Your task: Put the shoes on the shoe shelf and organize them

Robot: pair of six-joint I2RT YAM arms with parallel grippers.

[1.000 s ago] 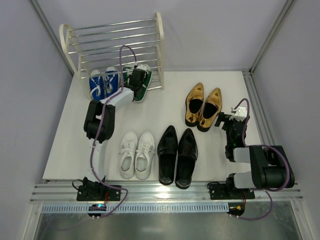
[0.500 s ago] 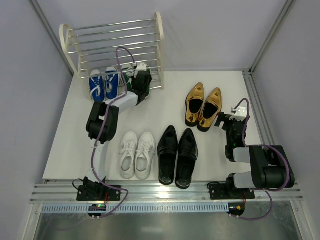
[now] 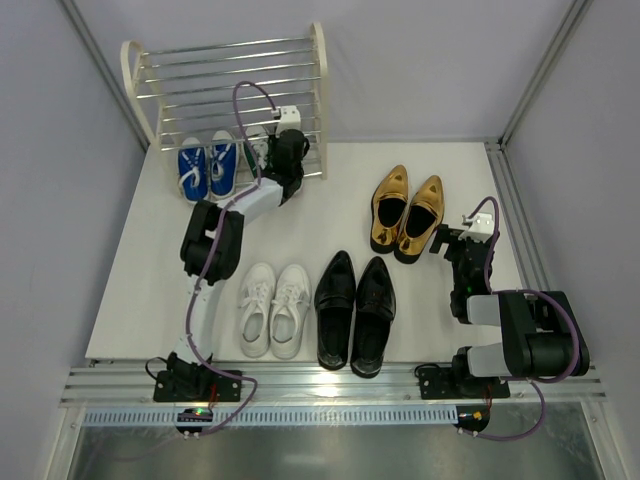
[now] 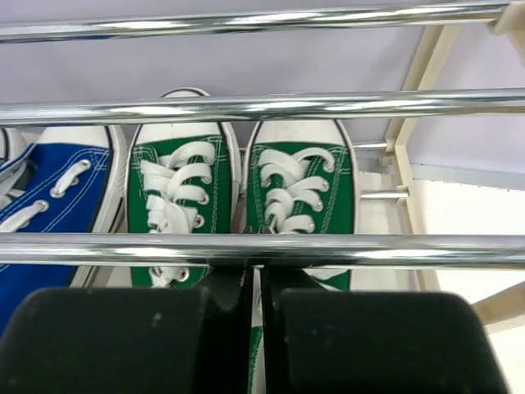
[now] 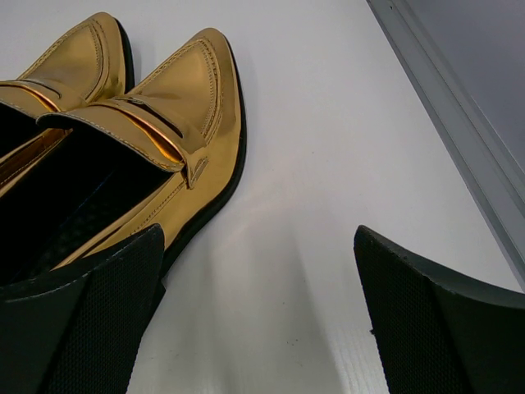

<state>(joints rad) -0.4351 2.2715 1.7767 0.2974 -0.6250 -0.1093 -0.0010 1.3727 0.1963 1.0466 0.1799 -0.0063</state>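
The green sneakers (image 4: 176,197) with white laces lie side by side, toes under the chrome rods of the shoe shelf (image 4: 262,107), beside the blue sneakers (image 4: 41,197). My left gripper (image 4: 254,275) is shut on the green pair, pinching their inner edges at the heel end. From above, the left gripper (image 3: 288,152) reaches into the shelf (image 3: 318,60) and hides most of the green pair. The right gripper (image 5: 258,246) stands open on the table, just right of the gold shoes (image 5: 148,123), with nothing between its fingers.
White sneakers (image 3: 272,308) and black loafers (image 3: 355,310) sit side by side near the front edge. The gold shoes (image 3: 407,212) lie at mid right, next to the right gripper (image 3: 443,243). Blue sneakers (image 3: 205,170) occupy the shelf's left bottom.
The left arm has stretched toward the shelf, over the green sneakers already under its lowest rods. The right arm has not moved.
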